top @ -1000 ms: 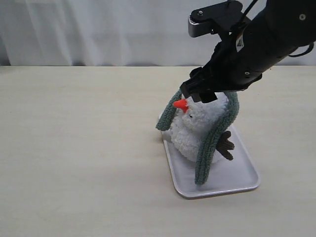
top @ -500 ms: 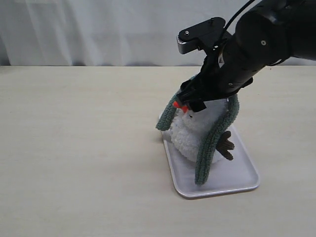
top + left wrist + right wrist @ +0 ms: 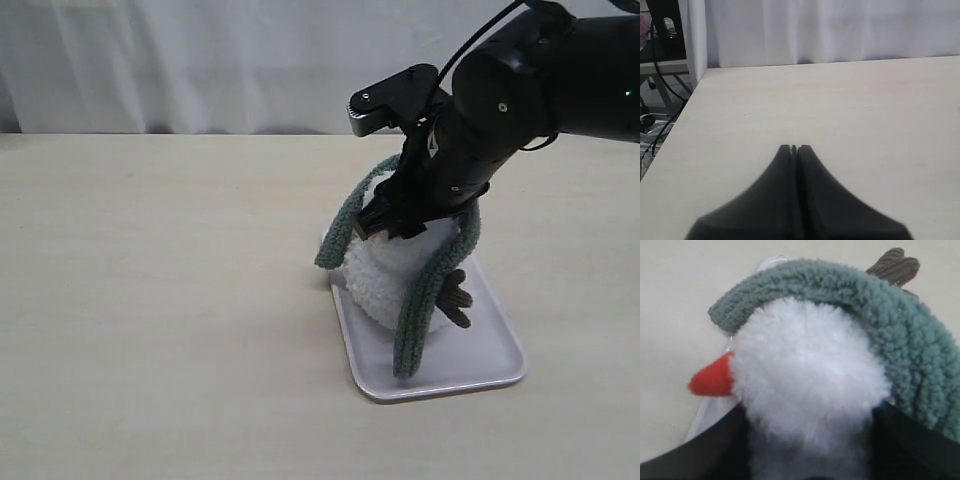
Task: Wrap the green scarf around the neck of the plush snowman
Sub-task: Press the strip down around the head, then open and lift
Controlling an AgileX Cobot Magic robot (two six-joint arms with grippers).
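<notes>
Right end effector (image 3: 388,222), on its bulky black arm, is lowered over the toy's head; its jaws are seen spread to either side of the white fluff, and whether any pressure is applied cannot be told. Left end effector (image 3: 794,148) is held closed on nothing above a bare stretch of the wide pale wooden desk (image 3: 150,300), well apart from the work. On that desk a shallow white rectangular tray (image 3: 480,365) is set, and the small fluffy white plush snowman (image 3: 385,285) is seated on it. The long fuzzy sage-green fleece scarf (image 3: 425,300) is draped behind the head and over the shoulders. Its longer end hangs down to the tray beside a brown corduroy twig arm (image 3: 455,295), while the shorter end falls on the other side. The snowman's neck is largely hidden by the arm and scarf. The orange cone nose (image 3: 712,380) is left uncovered. Draping is still in progress. The ends are not crossed in front, so the loop around the neck is not yet closed.
</notes>
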